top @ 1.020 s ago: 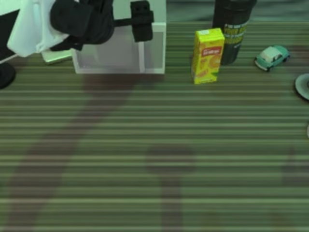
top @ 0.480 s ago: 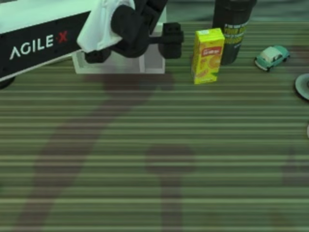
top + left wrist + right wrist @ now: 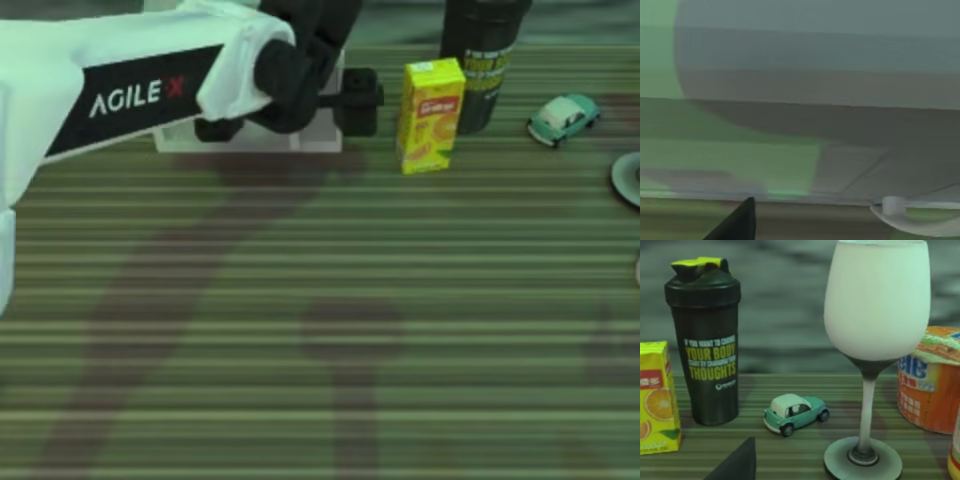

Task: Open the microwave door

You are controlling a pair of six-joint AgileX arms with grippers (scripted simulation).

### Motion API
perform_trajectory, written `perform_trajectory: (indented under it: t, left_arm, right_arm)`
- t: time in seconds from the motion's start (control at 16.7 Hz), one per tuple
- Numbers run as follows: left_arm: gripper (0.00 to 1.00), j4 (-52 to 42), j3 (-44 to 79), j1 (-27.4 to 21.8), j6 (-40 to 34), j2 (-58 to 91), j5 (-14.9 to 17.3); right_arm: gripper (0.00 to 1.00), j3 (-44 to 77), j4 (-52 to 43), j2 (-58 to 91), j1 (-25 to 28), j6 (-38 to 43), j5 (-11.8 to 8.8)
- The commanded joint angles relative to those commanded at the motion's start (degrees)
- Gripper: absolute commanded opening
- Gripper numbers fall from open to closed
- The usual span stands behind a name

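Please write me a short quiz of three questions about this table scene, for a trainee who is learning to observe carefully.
1. True or false: in the top view, the yellow carton stands to the right of the microwave.
2. Which gripper is at the microwave's front right corner? A) the left gripper B) the right gripper C) neither
3. Fill in: in the top view, the small thing to the right of the black shaker bottle is a toy ___.

Key: 1 true; 2 A; 3 car, the toy car.

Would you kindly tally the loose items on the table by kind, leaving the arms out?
Appliances: 1, boxy pale grey-white microwave
Drink vessels: 3, yellow juice carton, black shaker bottle, milky wine glass
Toys: 1, teal toy car
Tubs: 1, orange printed tub
Bottles: 1, white-and-yellow bottle
Total: at least 7
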Motion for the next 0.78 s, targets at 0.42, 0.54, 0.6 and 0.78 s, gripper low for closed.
perform_trajectory:
  t: [0.42, 0.54, 0.6, 0.78]
  left_arm:
    - [0.92, 2.75, 1.44, 1.17, 1.02, 3.42, 0.75]
    - [0.77, 2.75, 1.44, 1.17, 1.02, 3.42, 0.75]
    - [0.7, 2.75, 1.44, 1.17, 1.02, 3.42, 0.75]
    - [0.47, 2.75, 1.44, 1.17, 1.02, 3.42, 0.75]
  right_arm:
    - [1.0, 0.0, 0.0, 0.0, 0.0, 0.0, 0.0]
    - [1.0, 0.0, 0.0, 0.0, 0.0, 0.0, 0.0]
    - [1.0, 0.0, 0.0, 0.0, 0.0, 0.0, 0.0]
    - [1.0, 0.0, 0.0, 0.0, 0.0, 0.0, 0.0]
